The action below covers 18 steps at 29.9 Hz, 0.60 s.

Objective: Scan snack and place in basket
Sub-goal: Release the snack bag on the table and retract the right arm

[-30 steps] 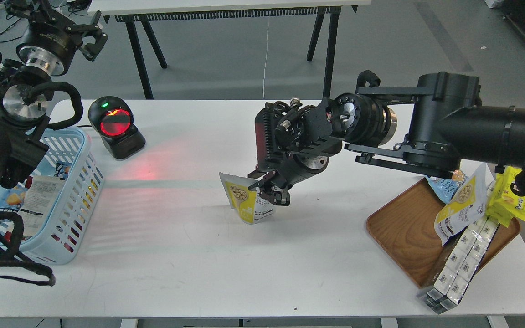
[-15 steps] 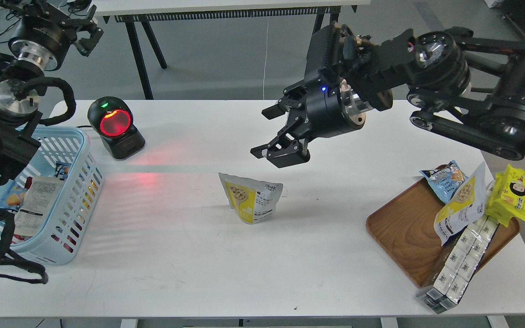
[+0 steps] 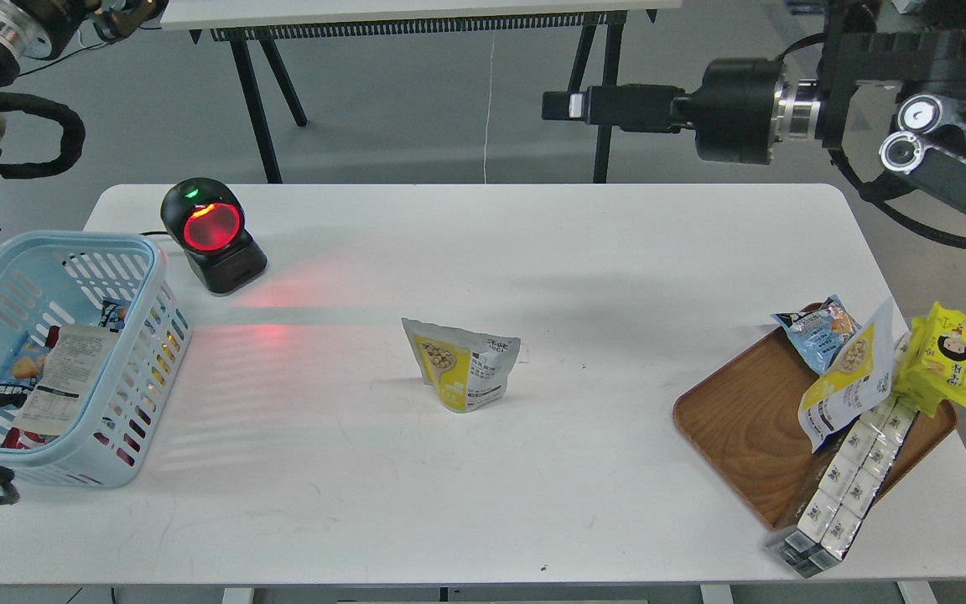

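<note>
A yellow and white snack pouch [image 3: 464,362] stands alone on the white table [image 3: 533,252] near its middle, with nothing holding it. The black scanner [image 3: 213,233] glows red at the back left. The light blue basket [image 3: 148,252] sits at the left edge with several snack packs inside. My right gripper [image 3: 563,106] is raised high above the table's far edge, seen side-on as one dark bar, far from the pouch. Only the edge of my left gripper [image 3: 127,8] shows at the top left corner.
A wooden tray [image 3: 743,419] at the front right holds a blue pack [image 3: 818,329], a yellow and white pouch [image 3: 848,382], a yellow pack [image 3: 944,356] and a long white box [image 3: 856,470] that overhangs the tray's edge. Another table's black legs [image 3: 258,109] stand behind.
My right gripper let go of the pouch, rose and swung up and back to the right. The pouch stays standing on the table. My left arm has lifted up and away from the basket.
</note>
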### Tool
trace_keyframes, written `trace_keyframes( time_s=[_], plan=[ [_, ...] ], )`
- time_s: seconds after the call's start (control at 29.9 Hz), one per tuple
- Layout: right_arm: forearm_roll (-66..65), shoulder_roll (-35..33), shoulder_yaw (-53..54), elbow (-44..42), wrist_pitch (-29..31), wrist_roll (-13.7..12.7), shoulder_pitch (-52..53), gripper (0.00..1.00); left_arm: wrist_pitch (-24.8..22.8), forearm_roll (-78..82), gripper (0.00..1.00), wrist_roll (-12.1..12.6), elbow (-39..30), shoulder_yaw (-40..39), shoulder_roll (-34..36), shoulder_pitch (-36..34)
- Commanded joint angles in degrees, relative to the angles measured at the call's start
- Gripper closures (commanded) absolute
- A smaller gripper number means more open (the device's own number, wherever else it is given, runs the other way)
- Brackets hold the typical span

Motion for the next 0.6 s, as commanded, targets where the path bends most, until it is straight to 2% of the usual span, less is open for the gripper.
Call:
trace_keyframes(
  time_s=[0.0,0.27,0.57],
  plan=[
    [13.4,0.0,0.0,-6.2,0.5,0.0,-0.8,0.01,0.0,11.7,0.0,-0.1,-5.4,0.0,1.8,-0.6],
    [34.3,1.8,1.3,-18.4,2.3,0.0,-2.0,0.0,0.0,30.4,0.0,-0.1,-32.2,-0.1,11.9,-0.2],
    [60.7,2.5,2.6,-19.1,4.6,0.0,-10.1,0.0,0.0,55.3,0.05,-0.1,-55.5,-0.2,18.4,0.0]
  ],
)
